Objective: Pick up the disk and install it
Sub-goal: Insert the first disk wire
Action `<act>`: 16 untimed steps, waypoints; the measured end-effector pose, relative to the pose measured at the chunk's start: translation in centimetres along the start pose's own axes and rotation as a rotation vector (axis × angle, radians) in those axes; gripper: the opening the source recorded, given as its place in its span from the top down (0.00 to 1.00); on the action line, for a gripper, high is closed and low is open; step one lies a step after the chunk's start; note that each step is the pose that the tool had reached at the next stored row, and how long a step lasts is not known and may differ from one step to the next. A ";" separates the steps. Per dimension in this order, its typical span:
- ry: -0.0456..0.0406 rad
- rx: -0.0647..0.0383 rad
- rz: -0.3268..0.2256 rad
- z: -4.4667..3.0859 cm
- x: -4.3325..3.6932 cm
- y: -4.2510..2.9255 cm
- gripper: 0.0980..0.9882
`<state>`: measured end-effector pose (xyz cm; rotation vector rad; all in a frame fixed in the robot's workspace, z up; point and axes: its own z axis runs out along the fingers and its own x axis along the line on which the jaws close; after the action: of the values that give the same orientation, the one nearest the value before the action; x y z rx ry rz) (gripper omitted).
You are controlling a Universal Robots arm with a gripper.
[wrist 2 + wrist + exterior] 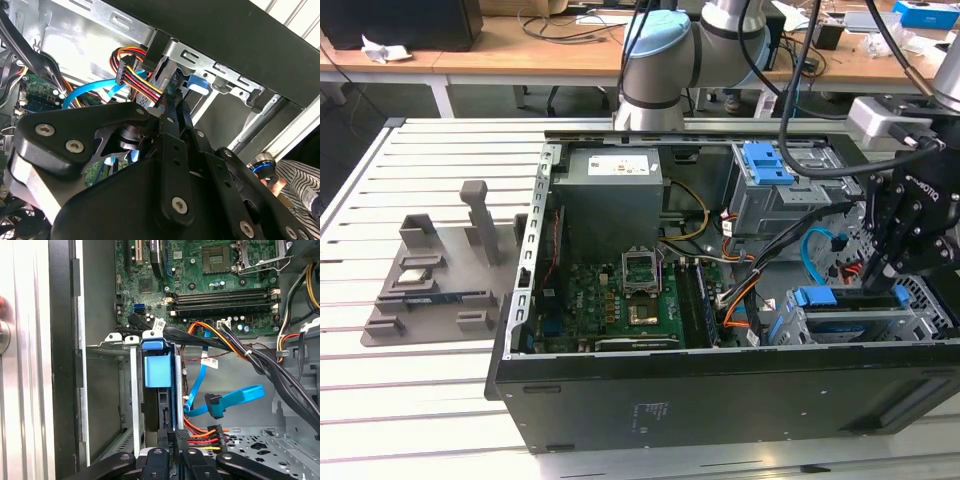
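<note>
the gripper hangs inside the open computer case, at the exterior view's right, directly over the metal drive cage near the case's front wall. the disk stands on edge in that cage, its blue rail bracket showing at the top, and the gripper's tips sit at the disk's upper edge. in the first wrist view the fingers come together tightly on the thin dark edge of the disk, which runs down between the cage's silver walls beneath the blue bracket; the jaws look clenched on it. a blue data cable and a bundle of red, orange and yellow wires lie just beside the cage. the green motherboard lies well apart.
</note>
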<state>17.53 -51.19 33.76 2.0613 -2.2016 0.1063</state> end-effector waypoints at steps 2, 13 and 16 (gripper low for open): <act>-0.0042 0.000 -0.002 0.15 -0.01 0.04 0.92; -0.0078 0.000 -0.004 0.71 -0.01 0.08 0.92; -0.0111 -0.001 -0.004 0.86 -0.04 0.08 0.91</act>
<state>17.41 -51.26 32.91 2.0714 -2.2031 0.0940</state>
